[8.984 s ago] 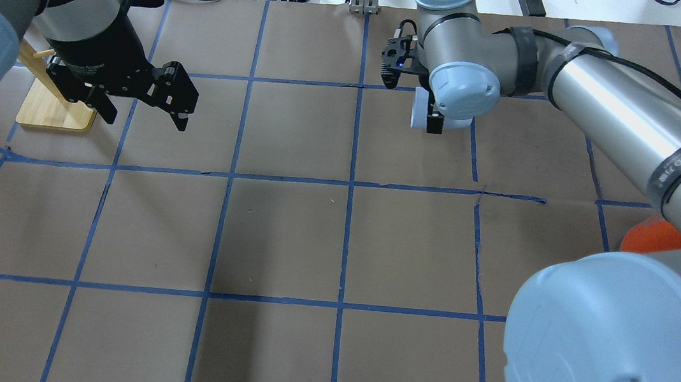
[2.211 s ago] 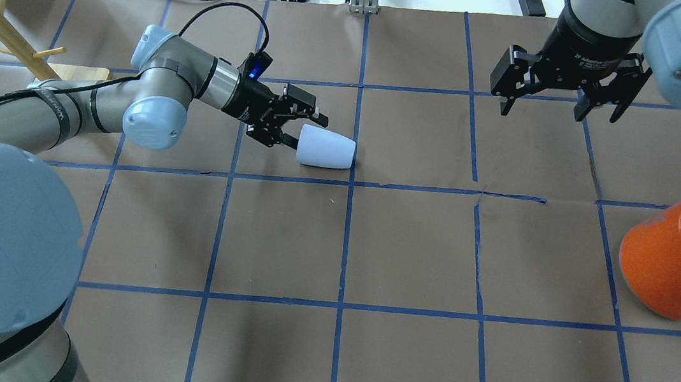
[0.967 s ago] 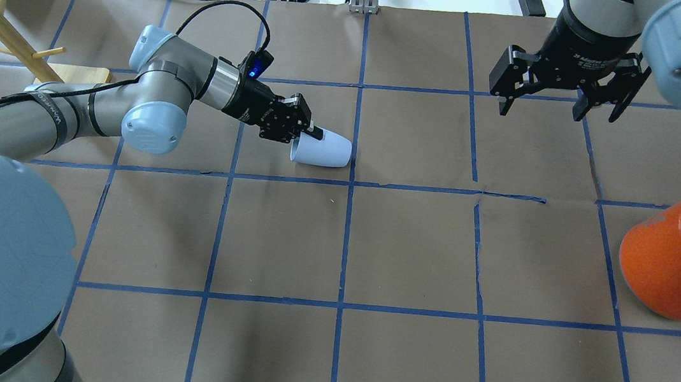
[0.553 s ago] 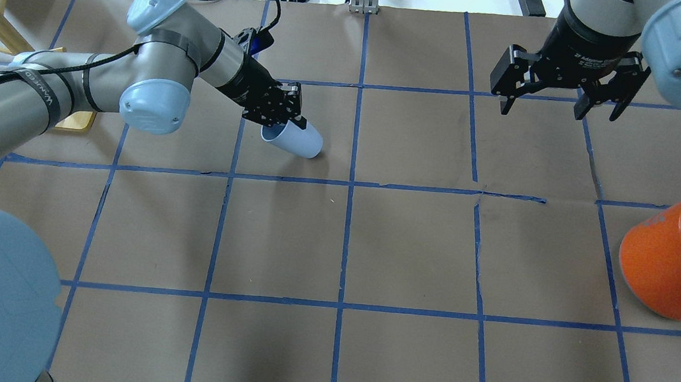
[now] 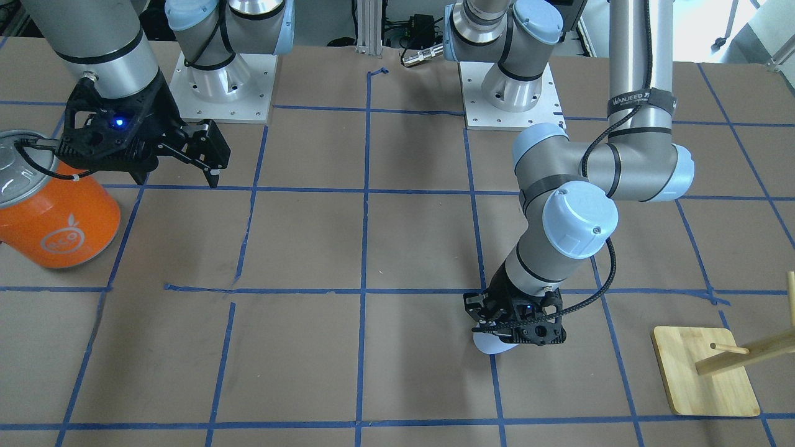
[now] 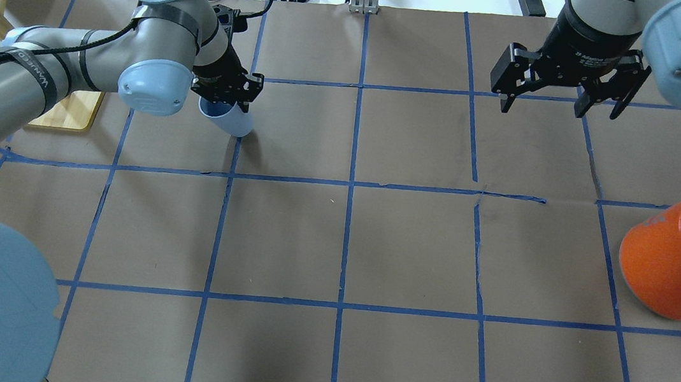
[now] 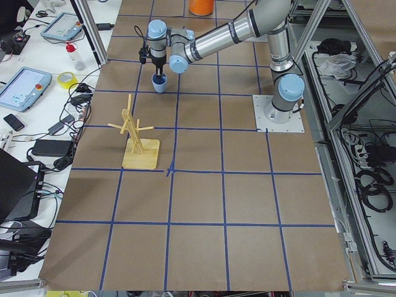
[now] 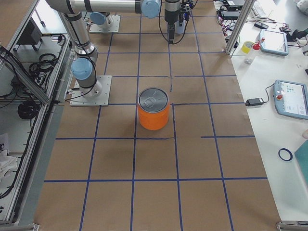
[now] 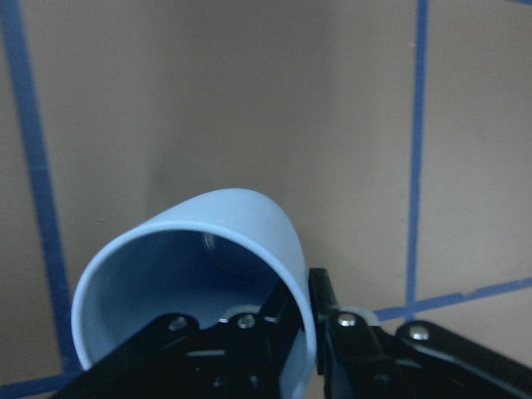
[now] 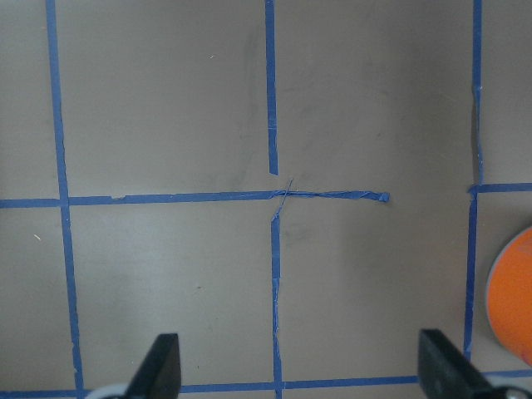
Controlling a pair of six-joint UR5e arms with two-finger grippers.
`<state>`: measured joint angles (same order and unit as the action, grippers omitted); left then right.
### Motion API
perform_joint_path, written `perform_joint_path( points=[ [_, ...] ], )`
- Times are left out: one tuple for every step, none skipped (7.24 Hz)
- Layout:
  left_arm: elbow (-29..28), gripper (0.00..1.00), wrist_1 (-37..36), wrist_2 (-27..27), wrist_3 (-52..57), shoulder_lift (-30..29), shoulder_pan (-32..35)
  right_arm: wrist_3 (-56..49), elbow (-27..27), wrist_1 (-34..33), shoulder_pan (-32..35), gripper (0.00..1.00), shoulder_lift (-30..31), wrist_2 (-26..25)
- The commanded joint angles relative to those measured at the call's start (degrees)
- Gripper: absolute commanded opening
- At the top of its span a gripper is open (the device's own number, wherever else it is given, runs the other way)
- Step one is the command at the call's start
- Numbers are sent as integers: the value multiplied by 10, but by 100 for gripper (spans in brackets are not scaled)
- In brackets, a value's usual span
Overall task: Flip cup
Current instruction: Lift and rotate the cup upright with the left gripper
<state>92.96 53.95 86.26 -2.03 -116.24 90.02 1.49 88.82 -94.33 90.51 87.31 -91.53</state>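
Observation:
The pale blue-white cup (image 6: 230, 119) is held tilted, open mouth up and toward the left, its base low over the brown table. My left gripper (image 6: 223, 93) is shut on its rim, one finger inside and one outside. The left wrist view looks into the bluish inside of the cup (image 9: 241, 229) just above the fingers (image 9: 332, 332). In the front-facing view the gripper (image 5: 518, 330) hides most of the cup (image 5: 490, 346). The cup also shows in the exterior left view (image 7: 159, 84). My right gripper (image 6: 559, 99) is open and empty, high at the far right.
A large orange can (image 6: 672, 264) with a grey lid stands at the right edge, and shows in the front-facing view (image 5: 56, 217) too. A wooden peg stand (image 5: 705, 372) on a bamboo base (image 6: 70, 112) is left of the cup. Cables and boxes lie beyond the far edge.
The left gripper has swung the cup from lying on its side to tilted mouth-up and has carried it to the left. The right arm has moved up and aside and opened its gripper.

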Motion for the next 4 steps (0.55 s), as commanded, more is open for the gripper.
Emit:
perform_joint_path(
  points=[
    [-42,0,2,29,13,-14,-17,-3,0,-2,-1,100,0,-2],
    [-39,0,2,34,63,-16,-37,-3,0,-2,-1,100,0,-2],
    [-38,0,-2,50,83,-21,-48,-4,0,-1,-1,100,0,-2],
    [-37,0,-3,51,89,-25,-54,-4,0,0,-1,100,0,-2]
  ],
)
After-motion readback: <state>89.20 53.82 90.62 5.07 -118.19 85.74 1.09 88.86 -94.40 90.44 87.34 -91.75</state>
